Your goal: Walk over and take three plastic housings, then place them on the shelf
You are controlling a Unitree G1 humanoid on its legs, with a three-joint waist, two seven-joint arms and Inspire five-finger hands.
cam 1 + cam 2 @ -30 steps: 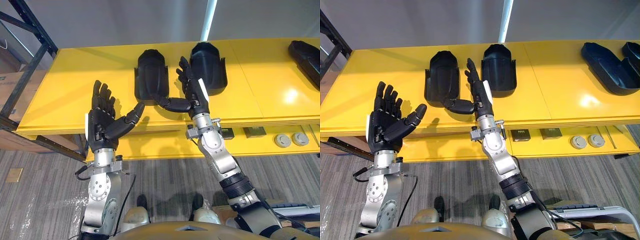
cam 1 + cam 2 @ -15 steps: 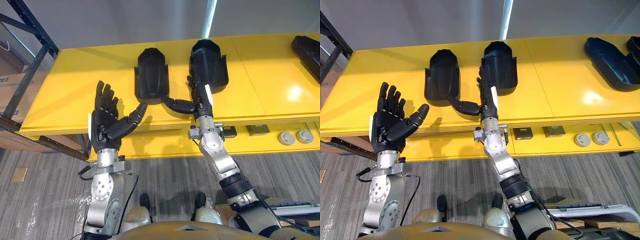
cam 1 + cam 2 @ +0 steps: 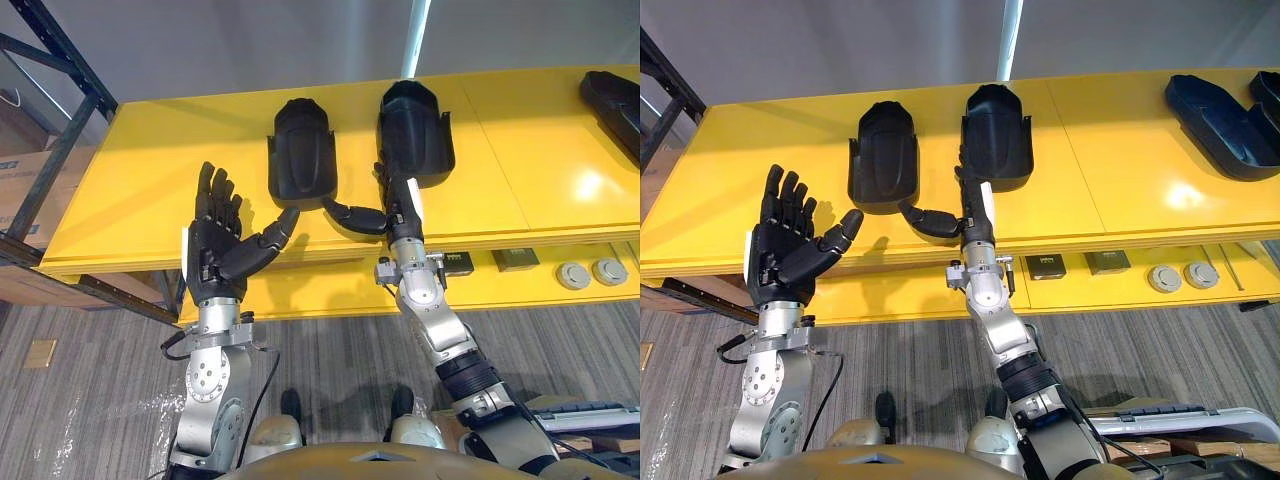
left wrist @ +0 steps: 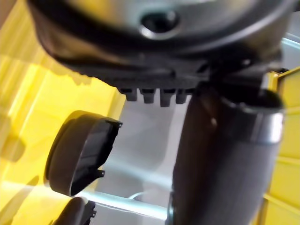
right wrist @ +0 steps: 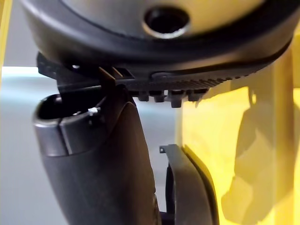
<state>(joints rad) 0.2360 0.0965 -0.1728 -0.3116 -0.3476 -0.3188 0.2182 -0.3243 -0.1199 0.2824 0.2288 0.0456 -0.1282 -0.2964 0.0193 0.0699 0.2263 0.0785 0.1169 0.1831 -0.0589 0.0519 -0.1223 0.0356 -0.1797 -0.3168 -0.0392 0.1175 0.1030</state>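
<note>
On yellow counter point(image 3: 140, 190): two black housings lying flat, side by side, not touching. Left housing point(image 3: 303, 150), right housing point(image 3: 415, 120). Third housing point(image 3: 612, 105) well apart at far right. Right hand point(image 3: 398, 208) open, holding nothing: fingers straight, tips at near end of right housing, thumb splayed toward left housing. Left hand point(image 3: 212, 250) empty, raised at counter's front edge, palm facing inward, fingers spread wide.

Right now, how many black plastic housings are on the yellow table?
4: two middle housings side by side, and two far-right housings, one cut off at the view's edge; more may lie beyond.
</note>
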